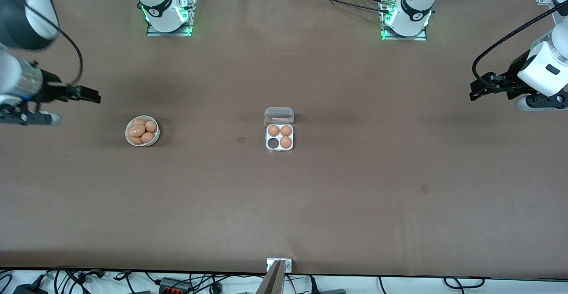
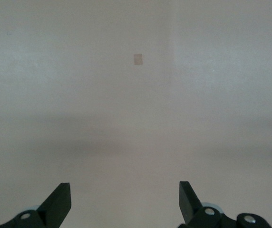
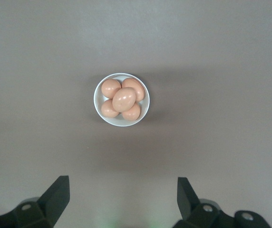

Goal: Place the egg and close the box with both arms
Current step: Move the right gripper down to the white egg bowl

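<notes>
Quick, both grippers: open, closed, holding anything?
Left gripper: open, holding nothing, up over bare table at the left arm's end.
Right gripper: open, holding nothing, up over the table near the bowl of eggs.

Front view: high over the table (image 1: 284, 214), facing the two arm bases, looking steeply down on the box (image 1: 279, 136) at mid-table.
Right wrist view: looks down from well above the bowl (image 3: 121, 99) of eggs, its own fingertips (image 3: 57, 194) at the frame edge.
Left wrist view: looks down on bare table (image 2: 136, 118) toward the left arm's end, well apart from the box.
Shared: the bowl (image 1: 142, 130) shows in the front and right wrist views.
</notes>
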